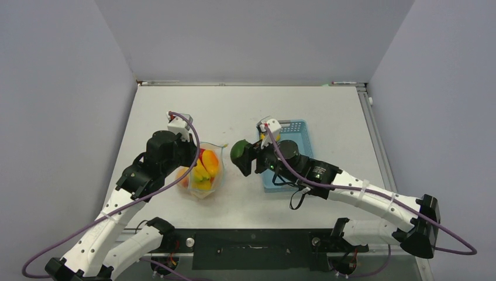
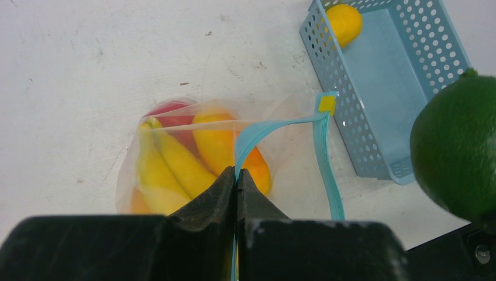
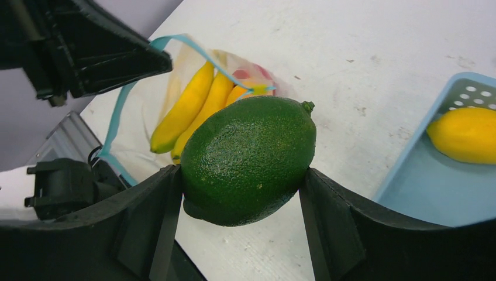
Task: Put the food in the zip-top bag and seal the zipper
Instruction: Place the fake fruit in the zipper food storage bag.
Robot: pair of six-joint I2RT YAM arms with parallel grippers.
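Observation:
The clear zip-top bag [image 1: 205, 171] stands left of centre, holding bananas [image 2: 169, 164], an orange-yellow fruit [image 2: 219, 143] and a red apple [image 2: 166, 111]. My left gripper [image 2: 237, 174] is shut on the bag's teal zipper [image 2: 275, 126] at the mouth, which stands open. My right gripper [image 3: 243, 175] is shut on a green lime [image 3: 248, 158] and holds it above the table just right of the bag [image 3: 146, 111]. The lime also shows in the top view [image 1: 238, 151] and in the left wrist view [image 2: 456, 146]. One yellow lemon [image 3: 465, 133] lies in the basket.
A light-blue lattice basket [image 1: 295, 132] sits right of centre, partly under my right arm; it also shows in the left wrist view [image 2: 380, 76]. Walls close in the table at the back and both sides.

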